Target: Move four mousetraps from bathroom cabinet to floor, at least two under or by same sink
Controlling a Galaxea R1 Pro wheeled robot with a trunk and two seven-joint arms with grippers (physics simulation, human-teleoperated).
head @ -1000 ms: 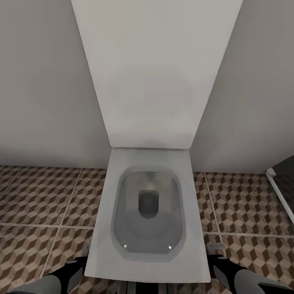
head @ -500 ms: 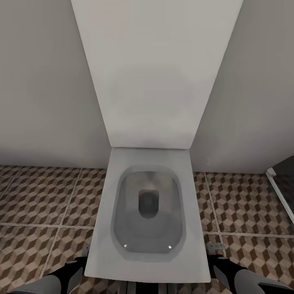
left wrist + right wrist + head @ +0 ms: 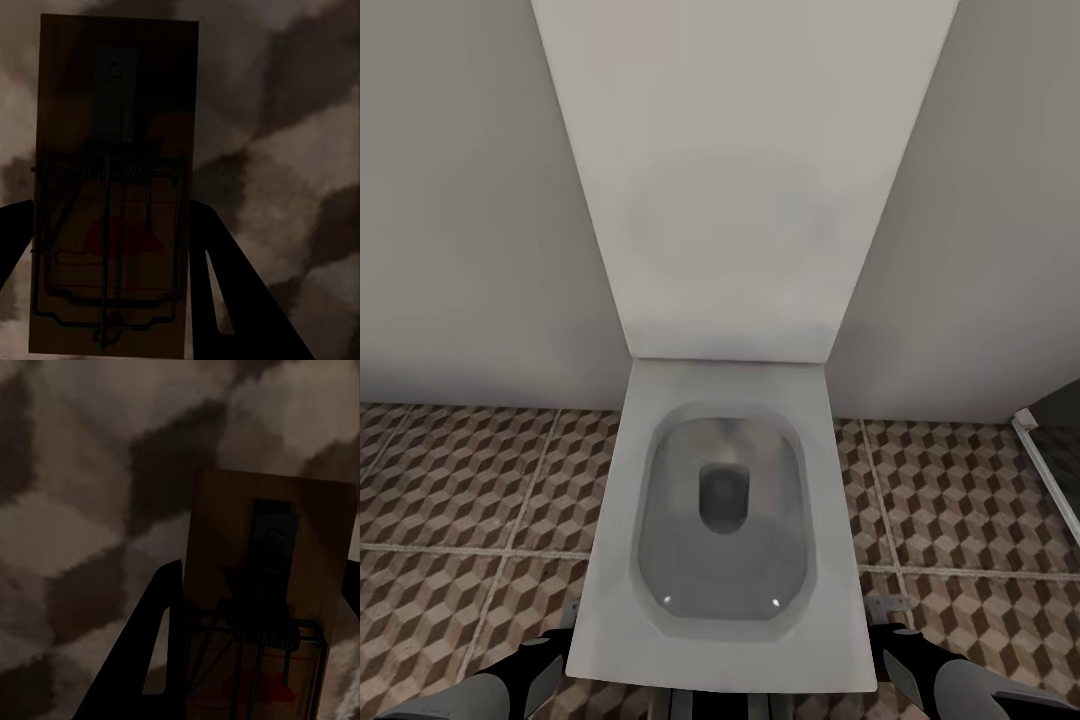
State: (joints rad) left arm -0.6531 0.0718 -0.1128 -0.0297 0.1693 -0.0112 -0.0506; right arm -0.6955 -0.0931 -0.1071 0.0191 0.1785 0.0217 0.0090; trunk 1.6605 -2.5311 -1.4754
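Ahead of my head camera, I'm facing a white toilet on the cube-patterned floor. My left jaws are gripping a mousetrap; my right jaws are gripping another mousetrap above the tiles.

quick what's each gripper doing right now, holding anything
Left gripper: shut on a mousetrap, its fingers either side of the board.
Right gripper: shut on a second mousetrap, over the cube-pattern floor.

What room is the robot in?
Most likely a bathroom. A white square toilet stands against the wall, with brown cube-patterned floor tiles around it. Each wrist view shows a mousetrap between gripper fingers.
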